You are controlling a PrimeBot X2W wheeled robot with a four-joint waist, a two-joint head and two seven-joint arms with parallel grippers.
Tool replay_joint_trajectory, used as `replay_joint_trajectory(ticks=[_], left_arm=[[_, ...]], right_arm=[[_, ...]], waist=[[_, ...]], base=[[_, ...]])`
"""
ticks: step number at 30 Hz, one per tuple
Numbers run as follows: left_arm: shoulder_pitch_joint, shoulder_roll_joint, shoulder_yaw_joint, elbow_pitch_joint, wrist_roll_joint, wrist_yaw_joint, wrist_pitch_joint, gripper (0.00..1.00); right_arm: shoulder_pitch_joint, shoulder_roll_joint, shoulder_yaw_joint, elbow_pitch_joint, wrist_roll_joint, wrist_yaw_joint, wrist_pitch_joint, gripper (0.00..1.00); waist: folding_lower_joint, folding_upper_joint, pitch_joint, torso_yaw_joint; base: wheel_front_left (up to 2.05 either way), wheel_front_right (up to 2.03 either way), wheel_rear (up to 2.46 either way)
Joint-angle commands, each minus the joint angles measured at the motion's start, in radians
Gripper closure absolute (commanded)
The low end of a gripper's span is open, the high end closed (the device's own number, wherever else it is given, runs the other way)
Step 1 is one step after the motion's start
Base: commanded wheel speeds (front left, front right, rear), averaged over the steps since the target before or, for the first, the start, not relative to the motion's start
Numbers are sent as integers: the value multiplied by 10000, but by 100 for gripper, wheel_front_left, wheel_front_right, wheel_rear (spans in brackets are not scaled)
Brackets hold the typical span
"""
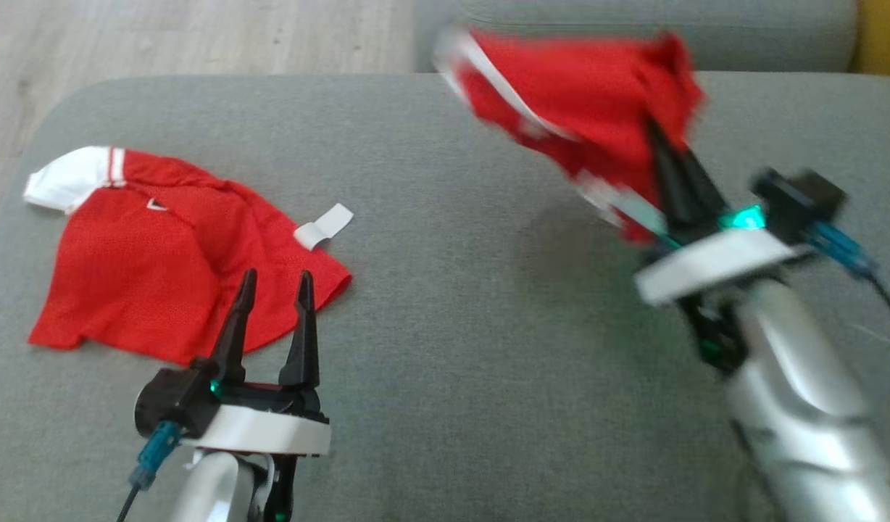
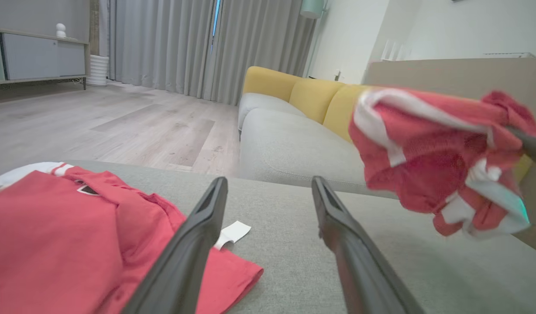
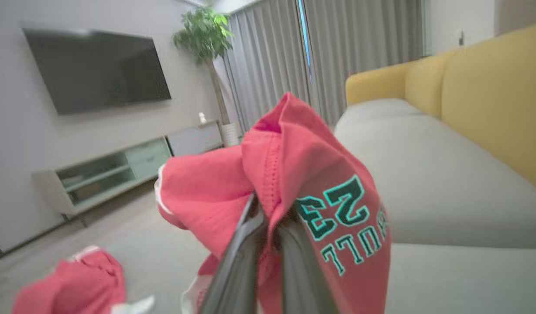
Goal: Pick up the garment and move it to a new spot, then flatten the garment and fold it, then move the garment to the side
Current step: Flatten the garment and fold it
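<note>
Red garment (image 1: 583,101) is hanging bunched in the air above the far right of the grey cushion (image 1: 452,304), with the right gripper (image 1: 659,145) clamping a fold of it. The left gripper (image 1: 277,279) is hovering with its fingers apart at the hem of a second red shirt (image 1: 140,268). The carry is probably going best with the cloth lifted clear and set on bare grey, well apart from that shirt. Green lettering (image 3: 338,209) is showing in the right wrist view, while the head view is blurring the bundle.
</note>
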Motion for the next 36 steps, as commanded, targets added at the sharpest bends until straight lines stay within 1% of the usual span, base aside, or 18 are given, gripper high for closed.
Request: replay_joint_trajectory(ticks=[1,3,5,6,8,10,13,16,19,21,22,23,26,28,32,36], left_arm=[[-271,12,285,-365,-62,16,-93,0],[-315,11,215,-367,-63,16,-93,0],[-360,11,190,-365,-56,16,-93,0],[-381,11,182,-357,-44,16,-93,0],[-420,11,182,-329,-22,16,-93,0],[-447,11,216,-304,-7,16,-93,0],[-471,11,263,-278,19,16,-93,0],[-482,11,272,-257,38,16,-93,0],[-473,11,255,-282,10,16,-93,0],[-445,11,264,-323,-20,16,-93,0],[-433,11,268,-343,-35,16,-93,0],[-402,11,279,-383,-50,16,-93,0],[-352,11,280,-436,-53,16,-93,0],[-329,11,264,-466,-58,16,-93,0],[-308,11,167,-499,-78,16,-93,0],[-306,11,85,-500,-100,16,-93,0]], right_arm=[[221,-386,-139,-86,66,50,161,100],[629,-981,-507,365,78,50,532,100],[942,-1450,-1165,1106,124,50,1009,100],[1022,-1687,-1618,1578,-115,50,1165,0],[1034,-1925,-2412,2382,-760,50,1344,0],[899,-1782,-3108,2769,-1197,50,1178,0],[666,-1416,-3764,2861,-1921,50,714,0],[591,-887,-3962,2454,-2779,50,241,0],[785,-335,-3846,1704,-3368,50,-49,0],[1050,-3,-3635,1123,-3486,50,-131,0],[1221,113,-3438,819,-3536,50,-153,0],[1620,282,-3029,230,-3568,50,-175,0],[2272,437,-2582,-678,-3400,50,-182,0],[2642,480,-2443,-1055,-3363,50,-183,0],[3050,512,-2366,-1354,-3450,50,-185,0],[2997,518,-2364,-1335,-3939,50,-186,0]], waist=[[0,0,70,-158],[0,0,141,-251],[0,0,223,-358],[0,0,250,-402],[0,0,289,-463],[0,0,297,-538],[0,0,300,-682],[0,0,246,-792],[0,0,165,-877],[0,0,124,-937],[0,0,115,-959],[0,0,88,-1008],[0,0,70,-1061],[0,0,65,-1070],[0,0,61,-1001],[0,0,116,-825]], base=[[0,0,0],[0,0,0],[0,0,0],[0,0,0],[0,0,0],[0,0,0],[0,0,0],[0,0,0],[0,0,0],[0,0,0],[0,0,0],[0,0,0],[0,0,0],[0,0,0],[0,0,0],[0,0,0]])
